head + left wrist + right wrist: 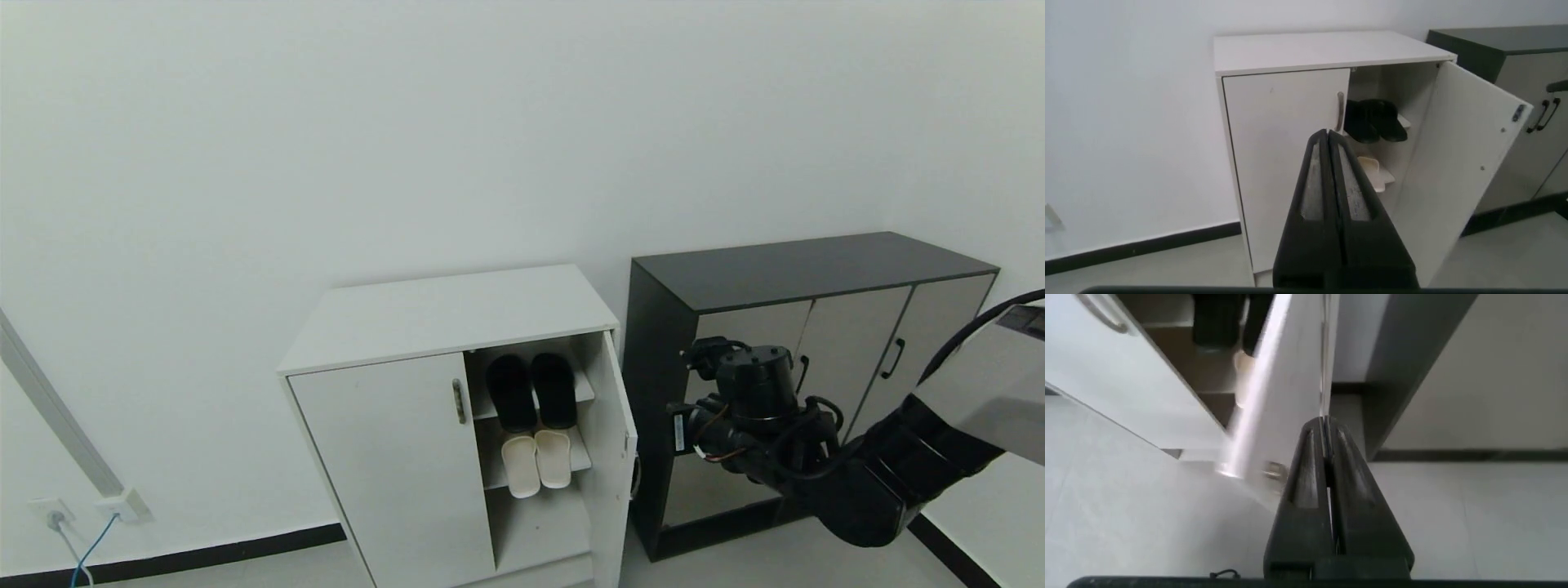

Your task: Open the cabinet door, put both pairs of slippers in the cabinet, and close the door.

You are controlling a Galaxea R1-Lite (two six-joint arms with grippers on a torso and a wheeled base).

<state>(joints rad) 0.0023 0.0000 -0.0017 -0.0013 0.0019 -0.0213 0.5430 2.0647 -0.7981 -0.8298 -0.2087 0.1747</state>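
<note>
- The white cabinet [441, 318] is seen standing on the floor [735, 555] against the wall [490, 122].
- Its right door [612, 441] is swung open towards the robot; the left door [392, 457] is shut, with a handle [459, 400] at its inner edge.
- The black slippers [531, 392] are laid side by side on the upper shelf [581, 390] inside the open half.
- The white slippers [536, 461] are laid side by side on the shelf below [581, 457], directly under the black pair, their near ends hanging over the shelf's front edge.
- The right arm [816, 465] is held beside the outer face of the open door, between the cabinet and a dark cabinet [808, 269] standing just beside it.
- The right jaws are pressed together, with nothing between them, and their tip is seen close by the door's edge in the right wrist view; whether it touches cannot be told.
- The left jaws are likewise closed together on nothing and are held well back from the cabinet, pointed at its front.
- Two sockets [82, 508] are set low on the wall at the robot's left, with a blue cable [90, 547] hanging from one.
</note>
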